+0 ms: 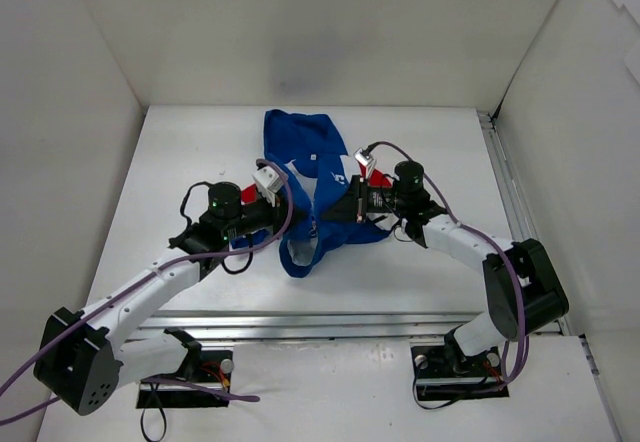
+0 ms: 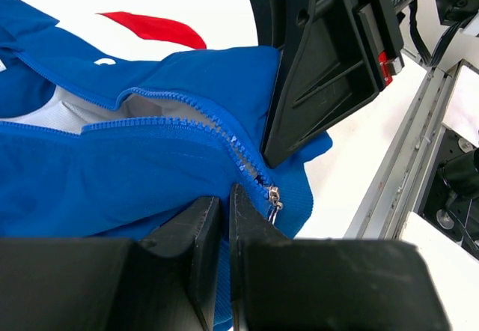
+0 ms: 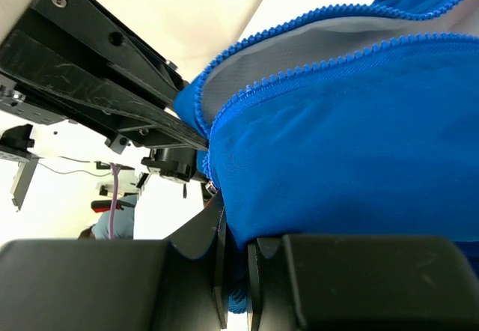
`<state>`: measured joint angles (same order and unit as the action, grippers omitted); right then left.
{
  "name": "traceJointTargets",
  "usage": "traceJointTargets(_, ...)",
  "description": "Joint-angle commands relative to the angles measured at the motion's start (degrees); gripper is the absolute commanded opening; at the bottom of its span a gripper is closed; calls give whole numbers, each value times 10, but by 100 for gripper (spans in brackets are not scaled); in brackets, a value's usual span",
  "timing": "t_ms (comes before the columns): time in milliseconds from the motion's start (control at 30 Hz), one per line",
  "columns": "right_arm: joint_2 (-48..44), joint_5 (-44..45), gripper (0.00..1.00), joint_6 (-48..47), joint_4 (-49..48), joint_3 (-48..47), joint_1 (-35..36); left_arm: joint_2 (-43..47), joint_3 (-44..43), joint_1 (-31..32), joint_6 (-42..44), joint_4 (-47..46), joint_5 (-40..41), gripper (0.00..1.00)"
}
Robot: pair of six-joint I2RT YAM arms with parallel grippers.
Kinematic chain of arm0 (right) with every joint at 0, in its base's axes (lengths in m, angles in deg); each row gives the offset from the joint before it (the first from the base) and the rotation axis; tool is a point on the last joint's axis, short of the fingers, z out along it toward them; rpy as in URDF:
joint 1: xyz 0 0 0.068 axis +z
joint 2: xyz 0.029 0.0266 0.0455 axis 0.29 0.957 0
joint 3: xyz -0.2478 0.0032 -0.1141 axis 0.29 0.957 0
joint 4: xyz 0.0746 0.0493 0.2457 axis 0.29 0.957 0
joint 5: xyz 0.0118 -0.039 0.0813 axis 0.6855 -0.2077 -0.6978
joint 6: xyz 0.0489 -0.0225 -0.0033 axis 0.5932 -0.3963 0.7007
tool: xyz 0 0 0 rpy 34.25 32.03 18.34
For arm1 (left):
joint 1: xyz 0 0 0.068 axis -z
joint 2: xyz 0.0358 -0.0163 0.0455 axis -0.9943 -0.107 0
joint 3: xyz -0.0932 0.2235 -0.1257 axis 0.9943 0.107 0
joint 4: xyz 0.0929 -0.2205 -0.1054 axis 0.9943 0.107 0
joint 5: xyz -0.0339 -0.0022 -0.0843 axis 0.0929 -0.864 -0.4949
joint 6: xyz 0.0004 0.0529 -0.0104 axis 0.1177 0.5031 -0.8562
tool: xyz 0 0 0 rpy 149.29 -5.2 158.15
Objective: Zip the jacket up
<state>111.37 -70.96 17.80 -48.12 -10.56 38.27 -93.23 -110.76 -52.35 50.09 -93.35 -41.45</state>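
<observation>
White counter, walled in white: the jacket [image 1: 300, 147] lies bunched between both arms, zip open above its base.
The left gripper [image 2: 224, 200] has its jaws pinching the hem beside the zipper slider [image 2: 274, 196]. The right gripper [image 3: 236, 232] nips the blue fabric opposite, probably to keep the hem taut.

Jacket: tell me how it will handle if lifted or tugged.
Probably floppy: the jacket lies bunched and folded, so it should sag rather than hold shape. Likely light: the fabric looks thin, with a pale lining. Tugged, it would probably slide and bunch on the smooth table.
</observation>
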Motion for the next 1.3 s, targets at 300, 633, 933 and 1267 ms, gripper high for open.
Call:
traceJointTargets(300, -36, 19, 0, -115, 132, -65, 14, 9, -57, 10, 33, 18, -15, 4)
traceJointTargets(633, -36, 13, 0, -61, 74, -63, 15, -5, -75, 21, 43, 51, 9, 3)
traceJointTargets(933, -40, 37, 0, -84, 149, -102, 20, -24, -101, 43, 59, 101, 73, 3)
traceJointTargets(1267, -36, 91, 0, -111, 236, -124, 25, -9, -100, 61, 75, 115, 140, 3)
